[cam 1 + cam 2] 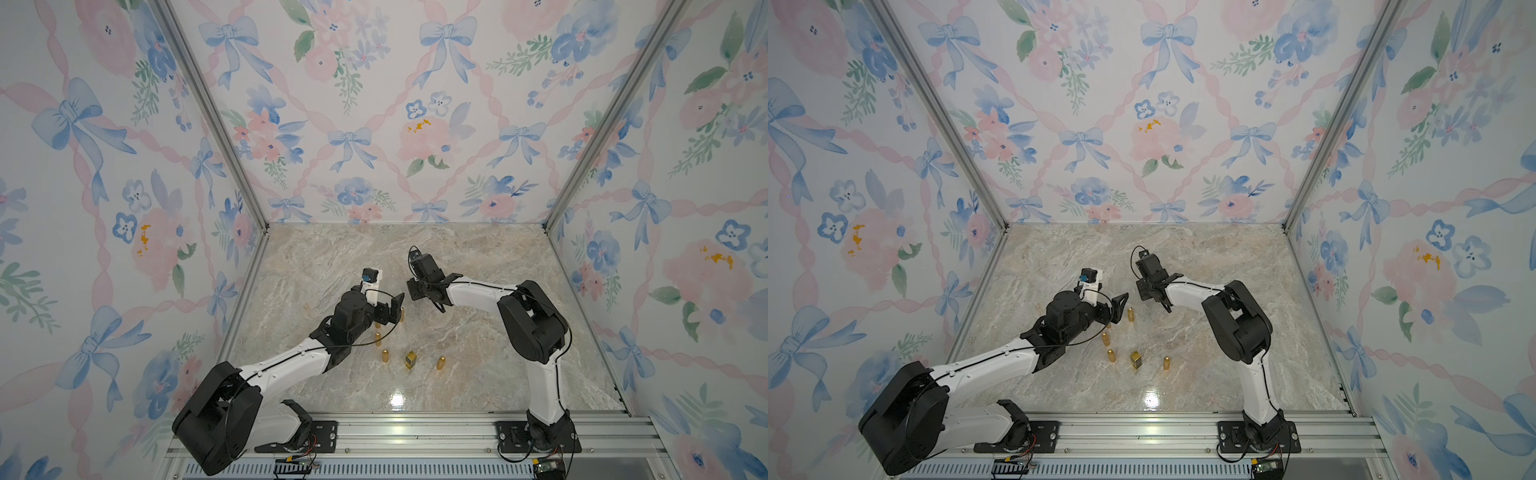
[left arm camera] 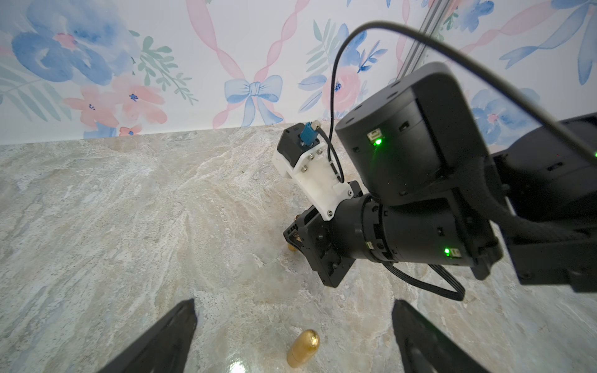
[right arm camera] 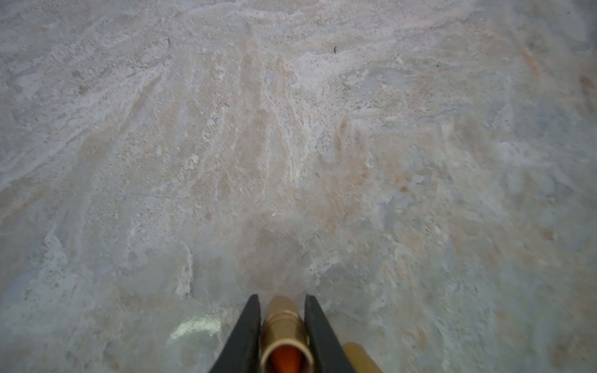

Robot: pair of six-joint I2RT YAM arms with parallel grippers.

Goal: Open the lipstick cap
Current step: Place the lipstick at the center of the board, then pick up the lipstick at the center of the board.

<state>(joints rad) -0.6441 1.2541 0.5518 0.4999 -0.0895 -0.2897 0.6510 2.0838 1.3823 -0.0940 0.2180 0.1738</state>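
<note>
My right gripper (image 3: 281,297) is shut on a gold lipstick tube (image 3: 284,326) held just above the marble table (image 3: 290,145). The tube's near end is open and shows orange-red inside. Another gold piece (image 3: 358,358) lies just beside the fingers; I cannot tell whether it is the cap. In both top views the right gripper (image 1: 415,293) (image 1: 1145,291) hides the tube. My left gripper (image 2: 294,303) (image 1: 397,309) is wide open and empty, with a closed gold bullet-shaped lipstick (image 2: 303,348) (image 1: 401,314) on the table between its fingers.
More gold lipsticks (image 1: 377,338) (image 1: 385,355) (image 1: 440,362) and a small gold box (image 1: 410,360) stand nearer the front edge. The two wrists are close together mid-table. Floral walls (image 1: 374,124) enclose three sides, and a metal rail (image 1: 415,432) runs along the front.
</note>
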